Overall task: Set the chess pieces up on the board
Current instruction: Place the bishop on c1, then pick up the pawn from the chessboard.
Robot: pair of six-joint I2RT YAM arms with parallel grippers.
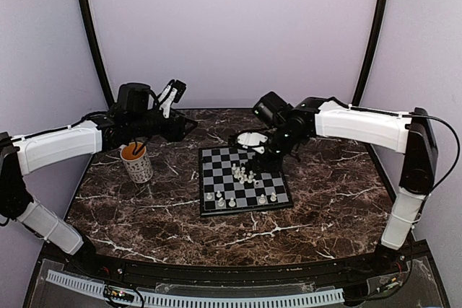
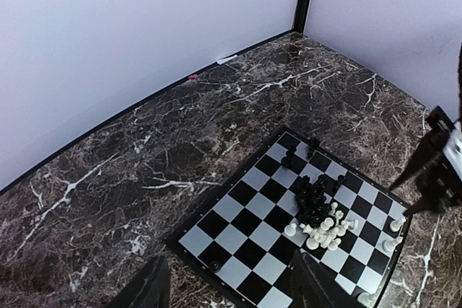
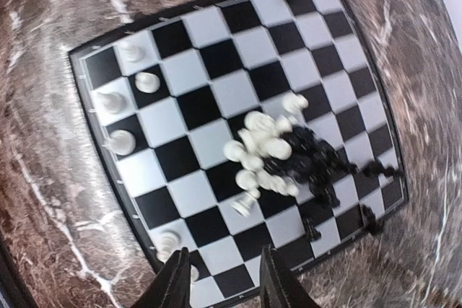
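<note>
1. Mostly, the chess pieces (image 1: 245,174) lie jumbled in one heap near the middle of the board (image 1: 216,160), white and black touching. Judged from this, sorting has barely begun.
2. A few white pieces (image 3: 119,99) stand singly on squares along one edge of the board, well apart from the heap. This is presumably the start of a back rank. Some black pieces (image 3: 375,171) lie scattered near the opposite edge.
3. The board lies flat on the marbled table (image 1: 325,200), between the two arms, where either arm could probably reach it.
4. The right gripper (image 3: 224,254) hangs over an edge of the board. Its arm is stretched inward from the right and the wrist is bent downward. Its fingers stand parted with nothing between them, and board squares show through the gap. The wrist view is blurred, so finer detail cannot be told.
5. The left gripper (image 2: 229,259) is held high, above a mug (image 1: 137,164) that stands to the left of the board. It looks down across the table toward the board. Its fingers are spread and empty. The pose probably keeps this arm out of the way of the working one.
</note>
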